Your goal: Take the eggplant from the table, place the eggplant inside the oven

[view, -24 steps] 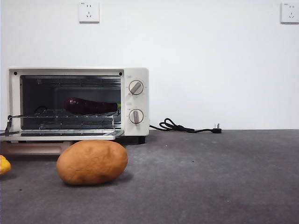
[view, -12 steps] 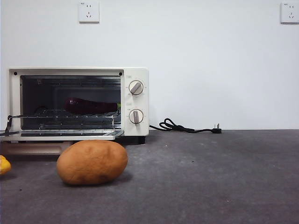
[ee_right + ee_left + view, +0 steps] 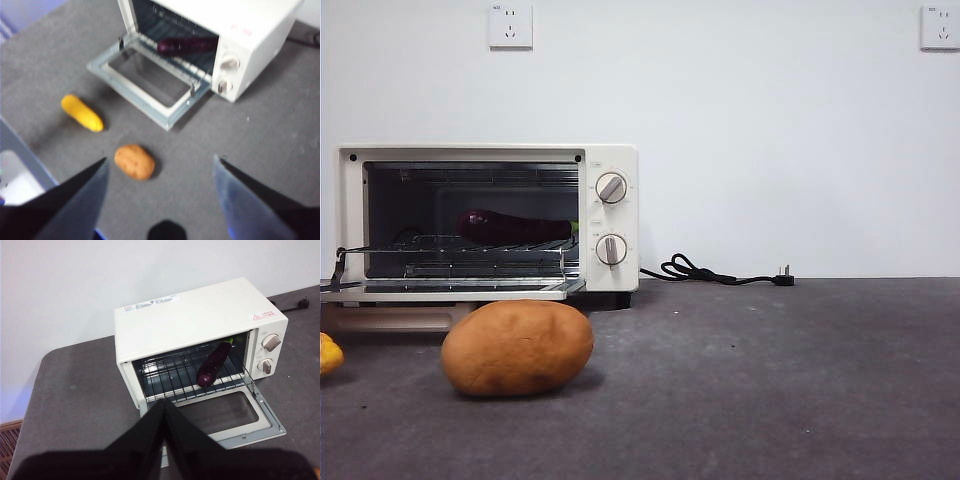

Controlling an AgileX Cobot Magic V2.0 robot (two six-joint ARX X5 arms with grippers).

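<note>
The eggplant (image 3: 513, 227) lies on the wire rack (image 3: 186, 376) inside the oven (image 3: 610, 160), whose door (image 3: 235, 417) hangs open over the desk (image 3: 770, 380). The left gripper (image 3: 165, 412) is above the desk in front of the oven, jaws together and empty. The right gripper (image 3: 160, 175) is high over the potato (image 3: 517, 347) and a yellow item (image 3: 82, 113), jaws wide apart.

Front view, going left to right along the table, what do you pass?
Yellow item at the edge → potato → oven, door open, eggplant on its rack → black power cord → its plug.
</note>
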